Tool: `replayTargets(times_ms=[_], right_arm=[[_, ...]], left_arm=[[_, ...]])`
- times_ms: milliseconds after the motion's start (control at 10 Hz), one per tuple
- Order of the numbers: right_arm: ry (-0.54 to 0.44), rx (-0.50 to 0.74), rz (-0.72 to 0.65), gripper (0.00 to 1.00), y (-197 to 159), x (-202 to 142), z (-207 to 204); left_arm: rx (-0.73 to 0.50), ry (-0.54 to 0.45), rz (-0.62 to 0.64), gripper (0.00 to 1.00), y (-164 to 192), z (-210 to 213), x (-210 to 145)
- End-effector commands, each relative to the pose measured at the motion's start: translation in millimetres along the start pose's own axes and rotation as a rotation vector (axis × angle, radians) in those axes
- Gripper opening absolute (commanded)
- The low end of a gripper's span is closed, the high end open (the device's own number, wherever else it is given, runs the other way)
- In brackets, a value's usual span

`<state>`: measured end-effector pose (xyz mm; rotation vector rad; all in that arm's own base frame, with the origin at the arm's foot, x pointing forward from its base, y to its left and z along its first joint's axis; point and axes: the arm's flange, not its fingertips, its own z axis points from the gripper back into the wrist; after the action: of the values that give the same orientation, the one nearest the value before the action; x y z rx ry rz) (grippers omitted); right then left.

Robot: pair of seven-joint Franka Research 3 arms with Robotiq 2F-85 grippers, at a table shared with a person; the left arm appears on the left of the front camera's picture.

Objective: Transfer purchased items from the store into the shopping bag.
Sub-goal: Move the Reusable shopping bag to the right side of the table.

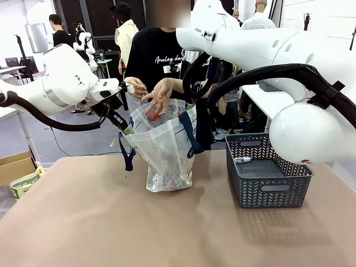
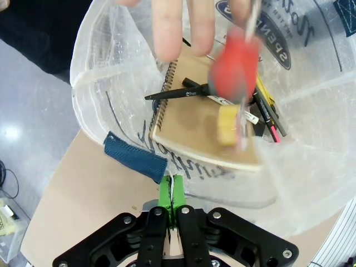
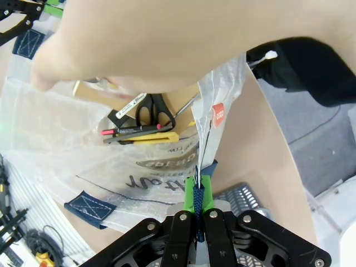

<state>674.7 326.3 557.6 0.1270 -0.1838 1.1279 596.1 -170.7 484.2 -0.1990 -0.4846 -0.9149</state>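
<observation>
The translucent shopping bag (image 1: 165, 151) stands open mid-table, and both grippers hold its mouth apart. My left gripper (image 1: 122, 123) (image 2: 171, 188) is shut on the bag's left rim beside a navy strap (image 2: 135, 158). My right gripper (image 1: 197, 115) (image 3: 197, 190) is shut on the right rim at the other navy strap. A person's hand (image 1: 161, 93) (image 3: 133, 44) holds a red item (image 1: 151, 115) (image 2: 234, 71) over the opening. Inside lie a spiral notebook (image 2: 200, 130), pens (image 2: 178, 93), scissors (image 3: 147, 109) and markers (image 3: 139, 133). The dark grey basket (image 1: 268, 192) sits to the right with a small white item (image 1: 242, 159) in it.
The person stands right behind the bag at the far edge. A cardboard box (image 1: 15, 164) sits off the table's left side. Bare brown tabletop (image 1: 111, 222) spreads in front of the bag and basket. My right arm's cable bundle (image 1: 267, 75) arches above the basket.
</observation>
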Motion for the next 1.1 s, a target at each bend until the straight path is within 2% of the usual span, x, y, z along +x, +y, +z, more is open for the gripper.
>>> replayTargets(times_ms=[0, 1000], right_arm=[[0.004, -0.007, 0.001, 0.0, 0.9, 0.4, 1.0], [0.004, -0.007, 0.001, 0.0, 0.9, 0.4, 1.0]], left_arm=[[0.008, -0.005, 0.004, 0.0, 2.0, 0.9, -0.9], [0.008, -0.005, 0.004, 0.0, 2.0, 0.9, -0.9]])
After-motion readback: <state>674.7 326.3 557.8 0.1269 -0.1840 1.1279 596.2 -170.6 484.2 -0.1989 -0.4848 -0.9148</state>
